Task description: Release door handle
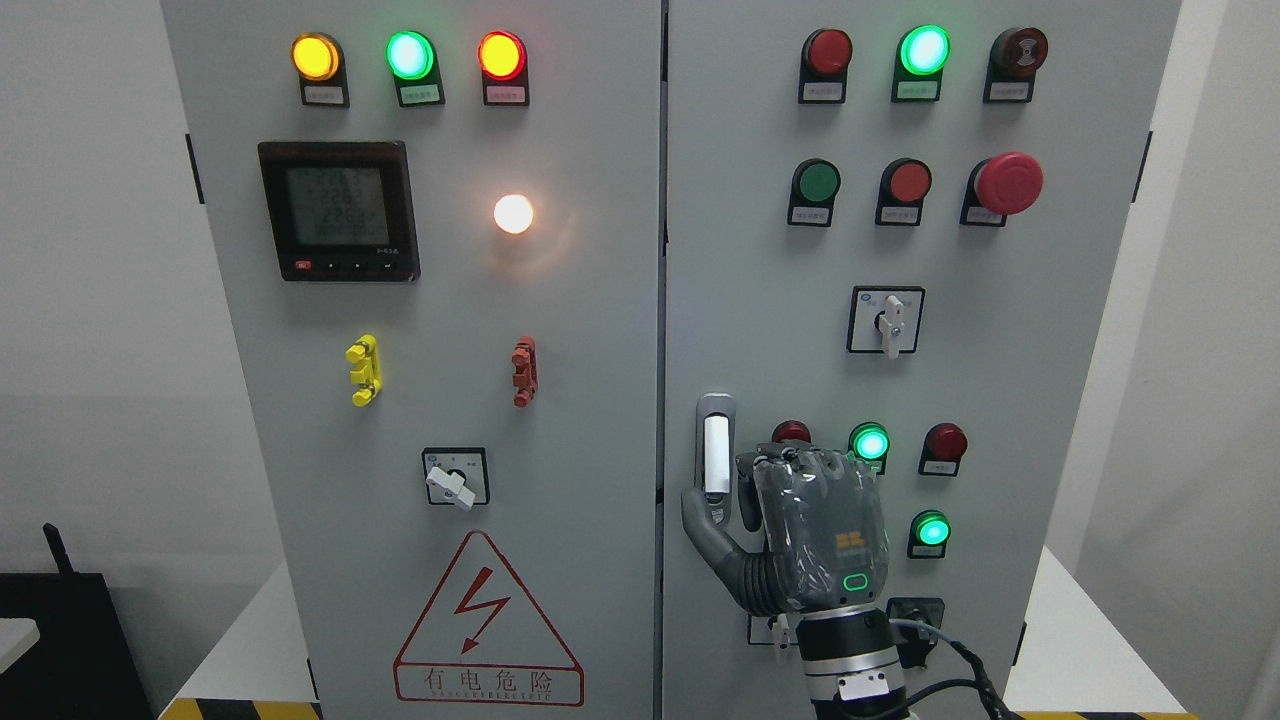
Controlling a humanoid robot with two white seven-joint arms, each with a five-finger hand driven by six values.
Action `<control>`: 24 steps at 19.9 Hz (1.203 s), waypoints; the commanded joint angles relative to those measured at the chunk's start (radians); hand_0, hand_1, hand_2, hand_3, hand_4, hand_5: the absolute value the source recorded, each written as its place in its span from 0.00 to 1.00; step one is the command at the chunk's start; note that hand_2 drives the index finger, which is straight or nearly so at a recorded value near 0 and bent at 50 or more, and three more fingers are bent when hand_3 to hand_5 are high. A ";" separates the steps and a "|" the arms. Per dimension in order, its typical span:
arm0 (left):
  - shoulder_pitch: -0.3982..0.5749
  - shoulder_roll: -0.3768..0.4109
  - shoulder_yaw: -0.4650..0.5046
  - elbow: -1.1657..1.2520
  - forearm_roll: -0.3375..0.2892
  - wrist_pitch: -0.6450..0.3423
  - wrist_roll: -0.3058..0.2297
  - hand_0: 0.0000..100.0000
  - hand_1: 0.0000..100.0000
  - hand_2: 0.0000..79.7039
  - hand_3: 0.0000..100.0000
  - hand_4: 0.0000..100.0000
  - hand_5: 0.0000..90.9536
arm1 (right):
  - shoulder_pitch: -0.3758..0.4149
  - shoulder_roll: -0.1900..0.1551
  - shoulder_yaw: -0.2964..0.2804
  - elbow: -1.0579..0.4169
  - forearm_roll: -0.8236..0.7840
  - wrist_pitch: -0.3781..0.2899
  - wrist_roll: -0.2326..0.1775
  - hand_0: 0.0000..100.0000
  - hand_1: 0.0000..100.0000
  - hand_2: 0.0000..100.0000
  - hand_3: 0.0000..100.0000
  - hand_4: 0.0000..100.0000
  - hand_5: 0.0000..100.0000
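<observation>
The door handle [716,452], a white lever in a grey recess, sits upright at the left edge of the cabinet's right door [1080,330]. My right hand [728,492] comes up from the bottom edge, right of the middle, and is at the handle's lower end. Its thumb [702,525] hooks under and to the left of the lever. The curled fingers [765,468] are just right of the handle. The lever's upper part shows and its bottom end shows too, just above the thumb. Both doors look closed. No left arm shows.
The right door carries indicator lamps, a red mushroom button [1008,183] and a rotary switch [886,320]; green lamps [870,441] sit just right of my hand. The left door [590,400] has a meter [338,210], lamps, a switch and a warning triangle [487,625].
</observation>
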 commanded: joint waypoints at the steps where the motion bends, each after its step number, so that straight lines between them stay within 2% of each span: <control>1: 0.000 0.000 0.000 -0.009 -0.028 -0.001 0.000 0.12 0.39 0.00 0.00 0.00 0.00 | -0.001 0.000 -0.002 0.004 0.001 0.002 -0.001 0.37 0.59 0.98 1.00 0.94 0.98; 4: 0.000 0.000 0.000 -0.009 -0.028 -0.001 0.000 0.12 0.39 0.00 0.00 0.00 0.00 | -0.001 0.000 -0.002 0.004 0.001 0.002 -0.001 0.40 0.60 0.98 1.00 0.94 0.98; 9: 0.000 0.000 0.000 -0.009 -0.028 -0.001 0.000 0.12 0.39 0.00 0.00 0.00 0.00 | -0.001 0.000 -0.004 0.004 -0.001 0.002 -0.002 0.44 0.62 0.98 1.00 1.00 0.98; 15: 0.000 0.000 0.000 -0.009 -0.028 -0.001 0.000 0.12 0.39 0.00 0.00 0.00 0.00 | 0.001 -0.001 -0.004 0.004 -0.002 0.015 -0.005 0.51 0.61 0.98 1.00 1.00 0.98; 24: 0.000 0.000 0.000 -0.009 -0.028 -0.001 0.000 0.12 0.39 0.00 0.00 0.00 0.00 | 0.001 -0.001 -0.005 0.002 -0.002 0.015 -0.010 0.54 0.63 0.99 1.00 1.00 0.98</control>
